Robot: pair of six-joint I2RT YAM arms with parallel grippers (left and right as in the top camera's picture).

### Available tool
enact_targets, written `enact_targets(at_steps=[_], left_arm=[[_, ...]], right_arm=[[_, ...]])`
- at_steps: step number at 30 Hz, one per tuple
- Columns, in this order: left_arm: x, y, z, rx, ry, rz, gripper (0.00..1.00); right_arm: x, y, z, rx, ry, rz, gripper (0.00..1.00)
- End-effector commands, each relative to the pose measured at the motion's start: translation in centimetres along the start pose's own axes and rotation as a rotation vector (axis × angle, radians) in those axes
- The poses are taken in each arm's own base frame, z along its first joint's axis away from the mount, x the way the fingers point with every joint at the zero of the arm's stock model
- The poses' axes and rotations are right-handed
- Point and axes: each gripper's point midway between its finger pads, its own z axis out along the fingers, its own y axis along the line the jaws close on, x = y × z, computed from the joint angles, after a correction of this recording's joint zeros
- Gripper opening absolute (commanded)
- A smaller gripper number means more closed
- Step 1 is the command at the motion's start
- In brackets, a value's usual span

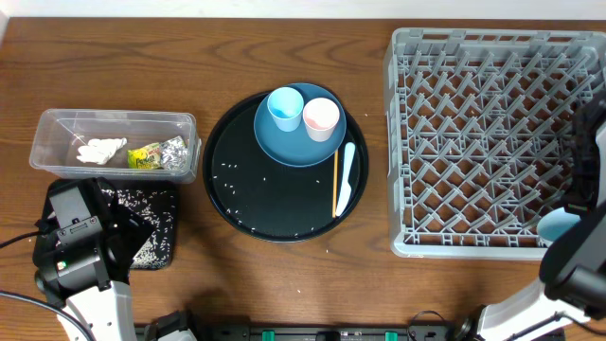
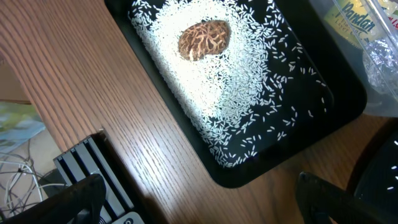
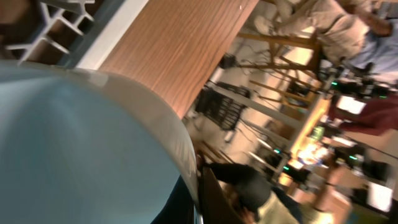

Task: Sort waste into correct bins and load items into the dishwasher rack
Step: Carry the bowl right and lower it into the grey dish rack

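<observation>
The grey dishwasher rack (image 1: pixel 473 142) stands at the right. My right gripper (image 3: pixel 200 198) is shut on the rim of the pale-blue bowl (image 3: pixel 74 143), which it holds at the rack's near right corner (image 1: pixel 557 225). My left gripper (image 2: pixel 199 205) is open and empty over the near corner of the shallow black tray (image 2: pixel 249 177). That tray holds white rice (image 2: pixel 211 93) and the brown food piece (image 2: pixel 204 39). The clear tub (image 1: pixel 57 121) holds the tissue (image 1: pixel 101 150), yellow wrapper (image 1: pixel 144 157) and foil (image 1: pixel 174 152). The dark-blue plate (image 1: pixel 295 150) carries the light-blue cup (image 1: pixel 284 108) and pink cup (image 1: pixel 320 117).
The large round black tray (image 1: pixel 246 185) in the middle holds the plate, the white knife (image 1: pixel 346 180), the chopstick (image 1: pixel 335 180) and scattered rice grains (image 1: pixel 227 170). My left arm (image 1: pixel 76 246) covers part of the rectangular black tray. The table's front edge is close behind both arms.
</observation>
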Motion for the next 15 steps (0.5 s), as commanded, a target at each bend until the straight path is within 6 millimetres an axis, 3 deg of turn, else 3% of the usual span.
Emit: enact_targets(at_steps=[1,5,15], left_arm=[[-0.4,0.2,-0.3,-0.006,-0.015,-0.008,0.98],[-0.4,0.2,-0.3,-0.006,-0.015,-0.008,0.98],[-0.4,0.2,-0.3,-0.006,-0.015,-0.008,0.98]], right_arm=[[-1.5,-0.5,0.0,0.042,-0.026,0.022,0.01],[-2.7,0.1,-0.1,0.038,-0.063,0.047,0.01],[-5.5,0.6,-4.1,0.036,-0.241,0.1,0.01]])
